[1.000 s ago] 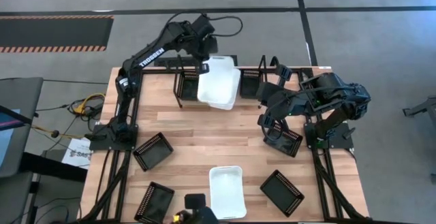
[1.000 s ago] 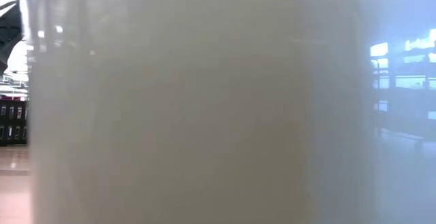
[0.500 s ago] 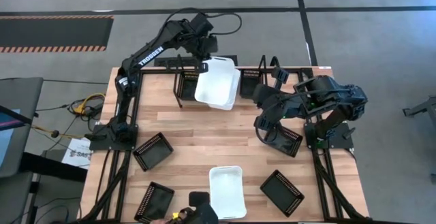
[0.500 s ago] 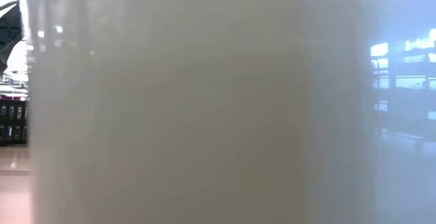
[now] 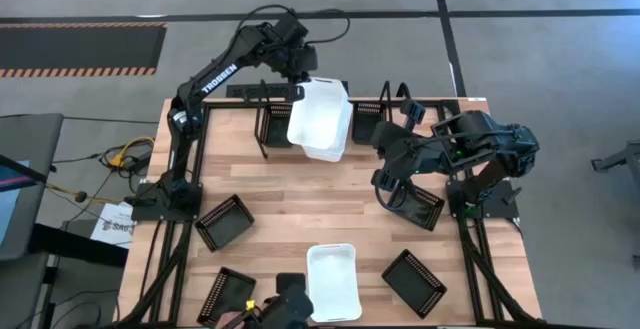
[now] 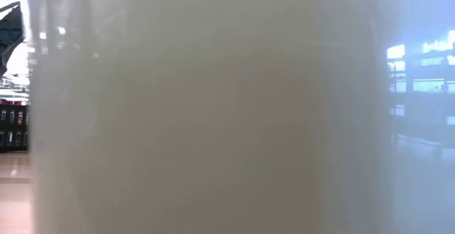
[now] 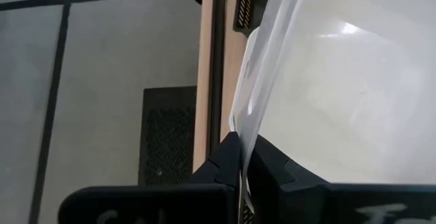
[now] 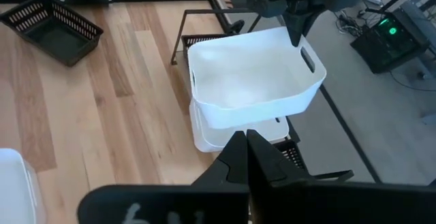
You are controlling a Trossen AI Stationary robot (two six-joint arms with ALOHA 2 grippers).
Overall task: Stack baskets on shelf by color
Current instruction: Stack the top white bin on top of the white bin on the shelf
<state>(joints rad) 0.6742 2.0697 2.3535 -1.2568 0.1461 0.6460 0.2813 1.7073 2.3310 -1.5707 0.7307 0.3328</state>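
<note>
1. The left gripper holds the white basket over the shelf, above another white basket.
2. Left fingers pinch its rim.
3. The right gripper hovers over the bench, fingers pressed together.

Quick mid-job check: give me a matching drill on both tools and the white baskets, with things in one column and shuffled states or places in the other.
Things
1. left tool
2. right tool
3. lower white basket
4. lone white basket

States or places
A. shut, holding nothing
B. flat on the table, away from the shelf
C. shut on the rim of the upper white basket
D. at the shelf, right under the upper white basket

Pairs: 1-C, 2-A, 3-D, 4-B
</note>
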